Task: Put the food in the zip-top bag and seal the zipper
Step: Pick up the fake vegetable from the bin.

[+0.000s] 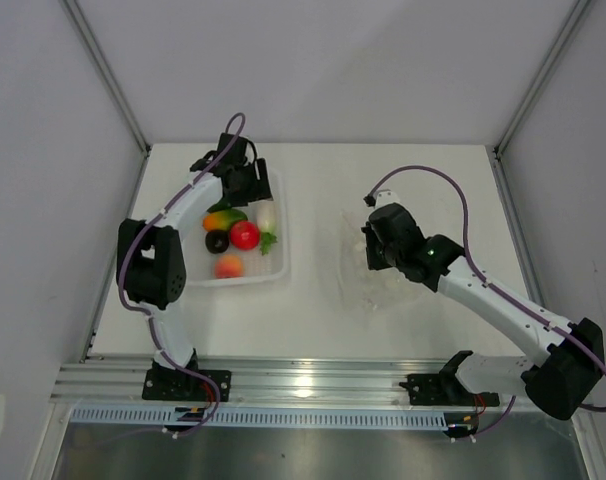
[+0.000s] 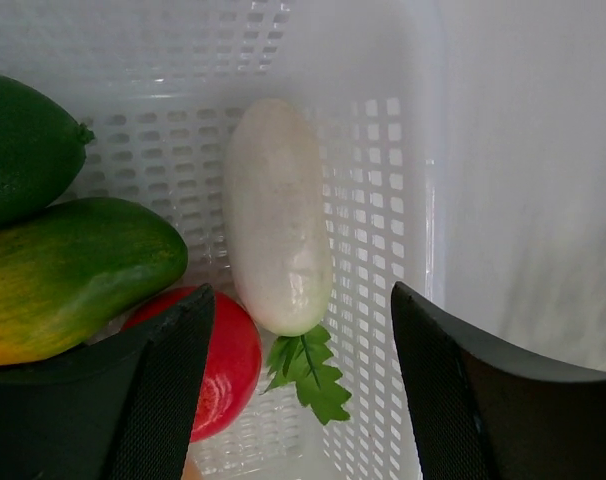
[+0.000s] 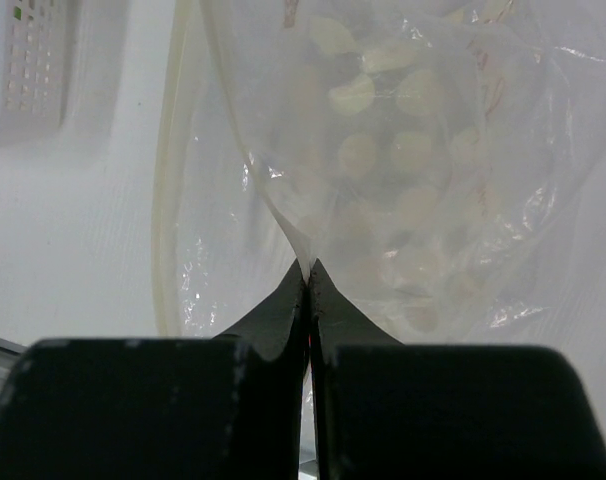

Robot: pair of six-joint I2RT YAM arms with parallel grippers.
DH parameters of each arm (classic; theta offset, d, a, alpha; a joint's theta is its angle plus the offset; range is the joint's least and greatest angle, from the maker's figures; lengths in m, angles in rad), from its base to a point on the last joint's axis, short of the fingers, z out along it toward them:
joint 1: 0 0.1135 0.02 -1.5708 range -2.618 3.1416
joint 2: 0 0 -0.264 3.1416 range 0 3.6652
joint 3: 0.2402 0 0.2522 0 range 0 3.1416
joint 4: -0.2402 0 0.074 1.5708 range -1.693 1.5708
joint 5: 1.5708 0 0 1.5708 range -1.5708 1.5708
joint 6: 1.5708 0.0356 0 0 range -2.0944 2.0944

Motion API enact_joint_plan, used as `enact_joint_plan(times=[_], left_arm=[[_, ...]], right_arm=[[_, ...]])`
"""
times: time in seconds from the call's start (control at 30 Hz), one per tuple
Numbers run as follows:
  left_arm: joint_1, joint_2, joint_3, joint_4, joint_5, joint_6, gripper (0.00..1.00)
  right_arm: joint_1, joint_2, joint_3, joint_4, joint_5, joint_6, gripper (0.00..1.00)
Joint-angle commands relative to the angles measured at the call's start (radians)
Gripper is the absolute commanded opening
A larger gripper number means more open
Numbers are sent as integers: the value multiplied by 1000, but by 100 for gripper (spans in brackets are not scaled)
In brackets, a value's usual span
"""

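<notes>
Green fruit cut by left edge; red fruit half behind finger.

On my feed I see a matte white tabletop boxed in by plain pale grey panels: a left wall panel, a far wall panel and a right wall panel. A slim silver aluminium post stands at the far left corner, and another at the far right corner. A ribbed aluminium rail runs along the near edge, with a bright glare at its middle. Nearer still lie a white slotted cable duct and a dull grey metal sheet. The light is soft and even.
</notes>
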Motion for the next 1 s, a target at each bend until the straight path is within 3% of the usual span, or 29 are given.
enact_joint_plan(times=[0.0,0.43,0.87,0.97], left_arm=[[7,36,40,-22,27,-13,73],[7,160,83,-88,10,-62,61],[4,185,71,-80,-3,-71,60],[4,182,66,-80,8,-59,52]], right_arm=[[-20,-22,-1,39,-33,-19,0],[-32,-25,-23,64,-62,-14,0],[-35,-25,-34,73,-78,-13,0],[-35,-39,-29,71,-76,-10,0]])
